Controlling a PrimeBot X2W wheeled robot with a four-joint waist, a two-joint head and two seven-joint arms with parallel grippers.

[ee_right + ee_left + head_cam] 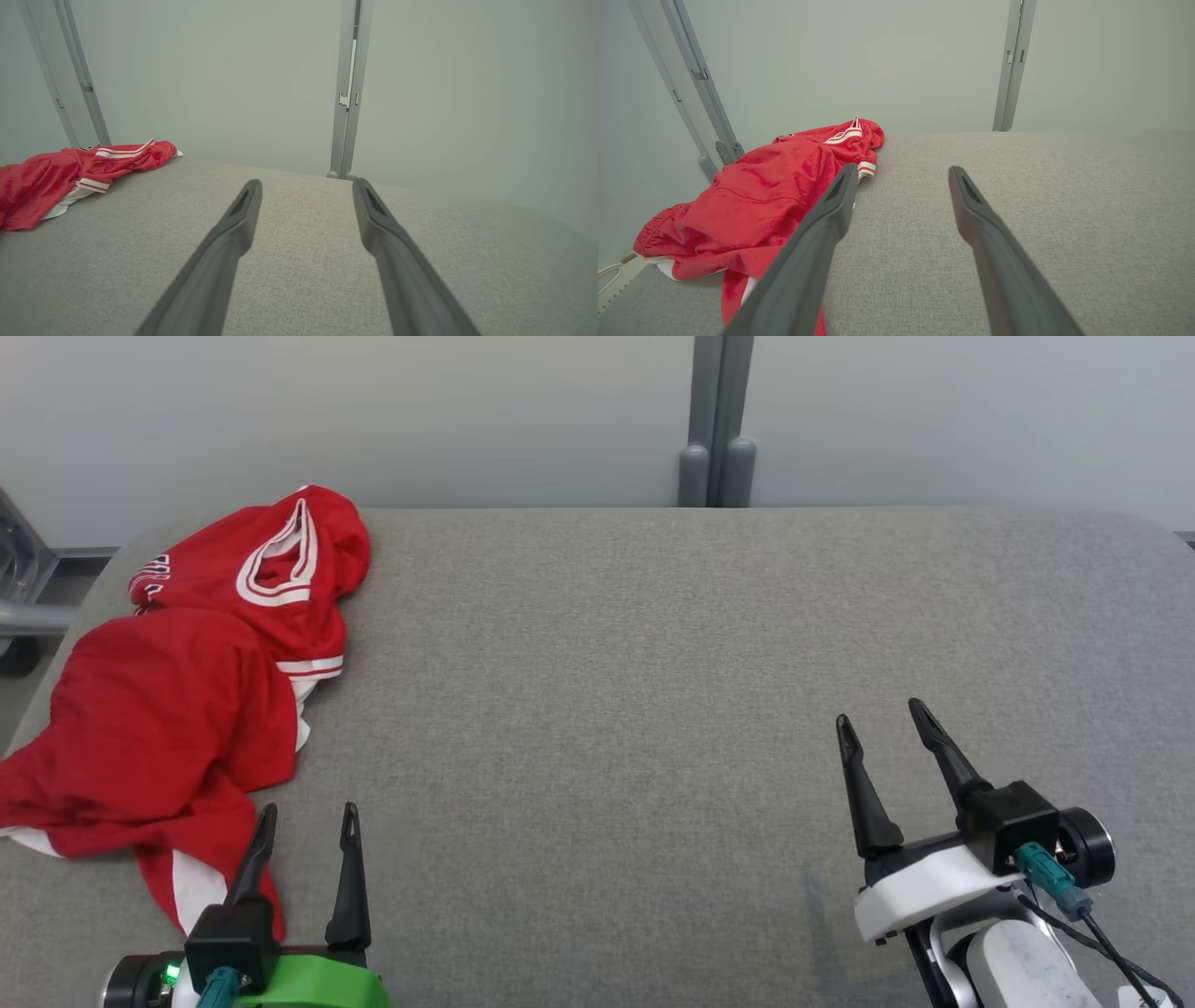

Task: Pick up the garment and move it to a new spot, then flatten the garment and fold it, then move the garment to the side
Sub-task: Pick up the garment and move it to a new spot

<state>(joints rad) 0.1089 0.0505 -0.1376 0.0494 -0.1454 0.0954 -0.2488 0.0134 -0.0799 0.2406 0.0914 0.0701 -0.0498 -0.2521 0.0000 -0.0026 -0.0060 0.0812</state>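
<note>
A red garment point(177, 700) with white trim lies crumpled at the left end of the grey padded table point(653, 663), one corner hanging past the left edge. My left gripper point(310, 814) stands open at the near left, its left finger over the garment's near hem. In the left wrist view the garment point(756, 210) lies ahead and to the left of the open left gripper point(901, 172). My right gripper point(878, 714) is open at the near right, over bare table. From the right wrist, the garment point(56, 179) appears far left of the open right gripper point(306, 184).
A pale wall with a grey vertical post point(716, 420) stands behind the table. Metal frame parts point(23, 588) show past the table's left end. The table's rounded corners lie at far left and far right.
</note>
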